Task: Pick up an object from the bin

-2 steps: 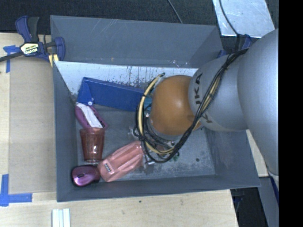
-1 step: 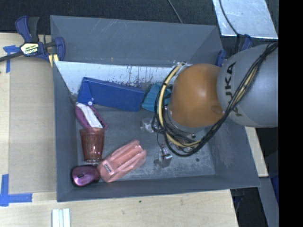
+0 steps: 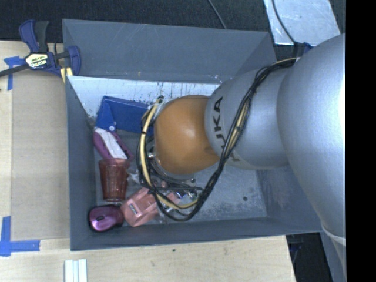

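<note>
Near left corner: a purple mouse-shaped thing (image 3: 106, 218) sits right down by the near wall of the grey bin (image 3: 176, 235).
Just beside it: a pink block (image 3: 140, 208), tilted, touching the purple piece on its left, with the robot's cables (image 3: 143, 153) looping in on its right.
Left side, a step further back: a dark red see-through cup (image 3: 113, 180) lies beside the left wall, its near end close to the pink block.
Beyond the cup: a purple-and-white packet-like thing (image 3: 108, 143) lies slanted, touching the cup's far end.
Middle of the bin: the orange cover (image 3: 179, 135) on the wrist hangs low over the floor, black and yellow cables bunched beneath it.
End effector: tucked under that orange cover, so whether it is apart, together or clamped on something, I cannot tell.
Nearest candidate: the pink block, at the wrist's near-left edge; the blue box is next closest.
Far left corner: a blue box (image 3: 120, 115) leans by the back wall, partly behind the orange cover.
Right side: the silver arm (image 3: 294, 110) comes in over the bin's right wall.
</note>
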{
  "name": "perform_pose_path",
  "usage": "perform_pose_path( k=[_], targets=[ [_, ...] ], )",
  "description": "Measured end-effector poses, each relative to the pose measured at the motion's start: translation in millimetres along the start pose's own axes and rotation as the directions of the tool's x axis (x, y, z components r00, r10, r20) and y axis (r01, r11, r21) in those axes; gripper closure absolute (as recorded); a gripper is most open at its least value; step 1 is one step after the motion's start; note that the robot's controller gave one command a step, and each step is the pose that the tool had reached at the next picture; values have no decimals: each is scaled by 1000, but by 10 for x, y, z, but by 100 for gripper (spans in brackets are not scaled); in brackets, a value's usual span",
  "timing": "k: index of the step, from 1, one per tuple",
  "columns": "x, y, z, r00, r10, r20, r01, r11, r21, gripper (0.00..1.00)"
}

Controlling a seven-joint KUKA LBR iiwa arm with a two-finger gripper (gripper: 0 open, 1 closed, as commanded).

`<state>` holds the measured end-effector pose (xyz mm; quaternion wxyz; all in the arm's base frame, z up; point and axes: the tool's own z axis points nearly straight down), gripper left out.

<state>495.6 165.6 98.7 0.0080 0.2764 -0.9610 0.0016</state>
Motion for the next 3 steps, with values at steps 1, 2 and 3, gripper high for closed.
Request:
perform_pose_path(
  k=[1, 2, 3],
  targets=[
    [91, -141, 274, 999, -46, 12, 46, 999, 8, 0],
    [142, -247, 250, 991, -133, 20, 133, 991, -1, 100],
    [144, -252, 250, 991, -133, 20, 133, 991, -1, 100]
  ],
)
